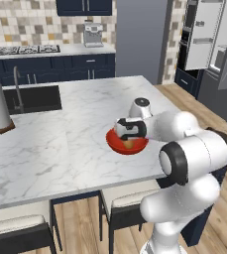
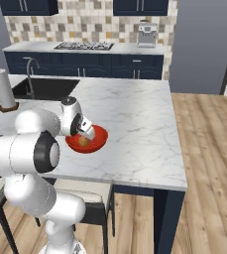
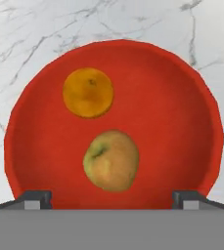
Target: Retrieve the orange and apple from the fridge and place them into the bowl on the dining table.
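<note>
Below our gripper [image 3: 111, 197], a glossy red bowl [image 3: 182, 122] sits on the polished marble dining table [image 3: 35, 29], holding a dimpled orange [image 3: 88, 93] and smooth-skinned apple [image 3: 111, 160].

Two base views from behind the arm, sharing the dining table [image 1: 60, 144]; hand view close above the bowl [image 3: 182, 122].

The orange [image 3: 88, 93] and greenish apple [image 3: 111, 160] lie apart inside the red bowl [image 3: 172, 122]. The bowl rests on the marble table [image 1: 60, 144]. Fridge [image 1: 219, 44] door open
</note>
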{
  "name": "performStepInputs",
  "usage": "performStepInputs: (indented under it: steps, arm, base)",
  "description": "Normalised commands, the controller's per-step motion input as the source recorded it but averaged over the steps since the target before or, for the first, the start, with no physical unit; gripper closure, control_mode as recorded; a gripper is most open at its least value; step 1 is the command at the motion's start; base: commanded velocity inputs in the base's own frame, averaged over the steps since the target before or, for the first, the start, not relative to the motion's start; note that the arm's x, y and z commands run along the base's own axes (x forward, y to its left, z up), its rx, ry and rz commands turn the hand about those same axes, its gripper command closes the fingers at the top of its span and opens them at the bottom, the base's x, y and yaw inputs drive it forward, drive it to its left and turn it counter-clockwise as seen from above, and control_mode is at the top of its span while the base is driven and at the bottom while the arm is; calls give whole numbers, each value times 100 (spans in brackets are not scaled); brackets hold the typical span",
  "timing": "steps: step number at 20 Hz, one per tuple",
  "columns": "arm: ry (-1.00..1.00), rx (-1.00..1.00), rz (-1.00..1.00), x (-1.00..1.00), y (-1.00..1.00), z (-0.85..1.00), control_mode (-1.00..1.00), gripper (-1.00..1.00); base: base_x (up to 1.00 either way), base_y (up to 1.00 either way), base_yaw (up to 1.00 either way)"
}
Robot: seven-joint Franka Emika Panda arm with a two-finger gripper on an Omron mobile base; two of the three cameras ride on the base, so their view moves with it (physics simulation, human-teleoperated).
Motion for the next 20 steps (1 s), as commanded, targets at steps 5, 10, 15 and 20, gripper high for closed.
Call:
performStepInputs:
  steps: [5, 10, 15, 20]
  arm:
    - [-32, 0, 0, -100, -14, 100, -100, -100]
    - [-13, 0, 0, -100, -28, 100, -100, -100]
    - [-2, 0, 0, -98, -38, 100, -100, -100]
    - [0, 0, 0, -99, -44, 100, -100, -100]
  base:
    - [0, 0, 0]
    - [0, 0, 0]
    - [0, 0, 0]
    - [0, 0, 0]
